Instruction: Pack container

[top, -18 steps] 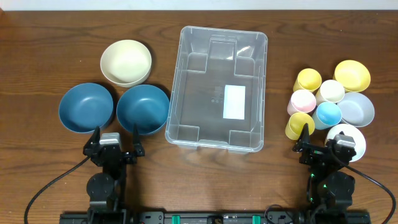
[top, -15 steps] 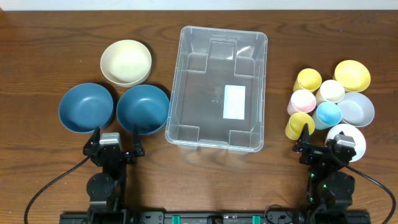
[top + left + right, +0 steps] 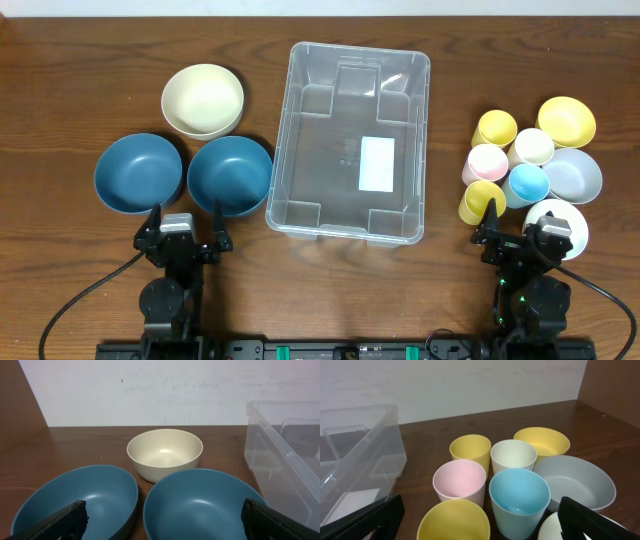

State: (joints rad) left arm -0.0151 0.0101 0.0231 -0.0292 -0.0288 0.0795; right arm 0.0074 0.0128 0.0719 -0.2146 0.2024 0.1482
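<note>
The container [image 3: 350,75], a large clear bin with a white label, stands empty at the table's centre; its wall shows at the right edge of the left wrist view [image 3: 280,455] and at the left of the right wrist view [image 3: 355,450]. My left gripper [image 3: 185,228] hangs open at the near edge, just in front of two blue bowls [image 3: 138,172] [image 3: 230,175]; a cream bowl [image 3: 203,99] sits behind them. My right gripper [image 3: 522,238] is open too, nothing between its fingers, just short of a cluster of cups: yellow [image 3: 454,520], pink [image 3: 459,480], blue [image 3: 519,500], cream [image 3: 513,456].
Right of the cups lie a yellow bowl [image 3: 566,120], a grey bowl [image 3: 575,175] and a white bowl [image 3: 560,222] by my right gripper. A second yellow cup [image 3: 495,128] stands at the back of the cluster. A white wall rises behind the table.
</note>
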